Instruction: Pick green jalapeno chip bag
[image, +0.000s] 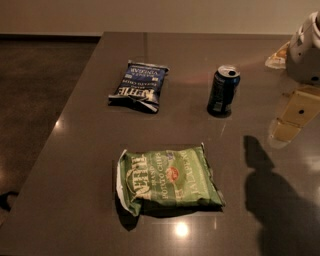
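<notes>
Green bag (167, 179) lies flat on table (75, 165), well left of and nearer the camera than gripper (306, 47) at far right edge, which is fully open; risk: the reach clips can (223, 90) left of gripper, or the puffy bag slips.

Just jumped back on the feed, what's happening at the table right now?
Nothing is being handled yet. The large puffy green crinkly chip bag lies flat near the front of the dark glossy table, untouched. The robot's white tool is at the view's upper right edge, far from it. A smaller dark blue chip bag and an upright dark drink can sit farther back.
</notes>
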